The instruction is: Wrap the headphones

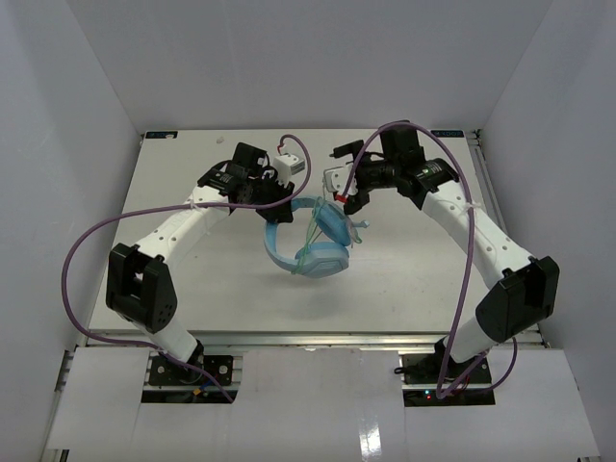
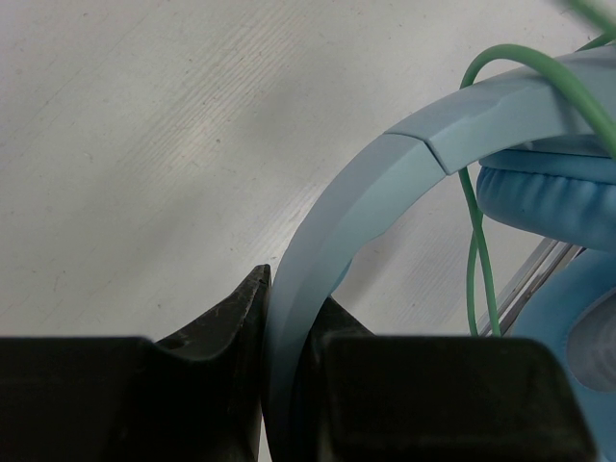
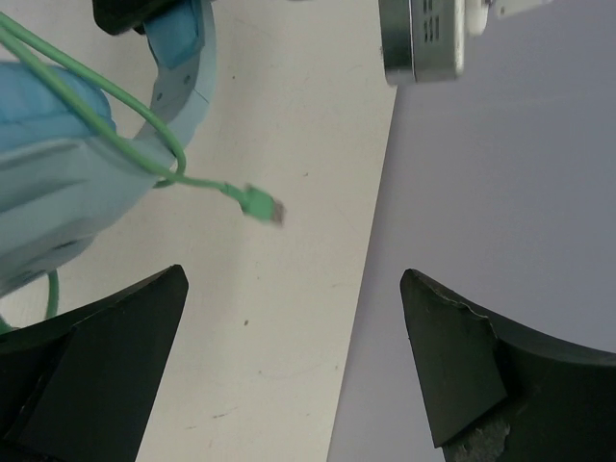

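Headphones (image 1: pixel 318 245) sit mid-frame in the top view, my left claw (image 1: pixel 277 204) at their upper left and my right claw (image 1: pixel 351 200) at their upper right; left wrist view: jaws clamped on the headband (image 2: pixel 337 241), which arcs to the upper right; right wrist view: my jaws gape, the loose plug (image 3: pixel 262 205) hangs up-left of centre between them, over open table (image 3: pixel 289 327) whose edge runs just right of it.

The left arm (image 1: pixel 183 229), at left in the top view, and the right arm (image 1: pixel 481 236), at right, have white link shells and black joint blocks. A purple cable (image 1: pixel 69 265) loops along each. A white camera box (image 1: pixel 287 166) sits at each wrist. The right gripper (image 3: pixel 294 279) has matte black wedge fingers (image 3: pixel 106 346), scuffed at the tips.
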`<state>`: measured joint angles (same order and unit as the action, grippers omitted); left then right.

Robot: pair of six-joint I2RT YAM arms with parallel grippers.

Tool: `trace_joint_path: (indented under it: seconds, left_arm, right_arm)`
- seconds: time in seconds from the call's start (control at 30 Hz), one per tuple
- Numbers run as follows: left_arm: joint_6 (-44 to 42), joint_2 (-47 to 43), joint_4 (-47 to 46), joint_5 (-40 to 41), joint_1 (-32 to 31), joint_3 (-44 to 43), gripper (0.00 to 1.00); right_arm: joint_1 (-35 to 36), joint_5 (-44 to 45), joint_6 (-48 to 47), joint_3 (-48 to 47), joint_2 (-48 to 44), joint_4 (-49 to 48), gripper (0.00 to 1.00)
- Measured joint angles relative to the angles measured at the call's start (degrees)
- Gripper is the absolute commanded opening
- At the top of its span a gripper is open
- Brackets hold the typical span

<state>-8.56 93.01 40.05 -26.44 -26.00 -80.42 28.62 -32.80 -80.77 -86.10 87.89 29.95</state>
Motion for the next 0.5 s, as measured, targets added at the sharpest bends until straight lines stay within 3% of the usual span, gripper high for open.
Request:
trace_joint_path:
  seconds: [0.5]
  left_arm:
    - [0.39, 0.09, -0.02, 3.05, 0.00, -0.01, 0.00]
  right_arm:
    - [-6.01, 0.63, 8.76, -0.09, 2.30, -1.25, 0.98]
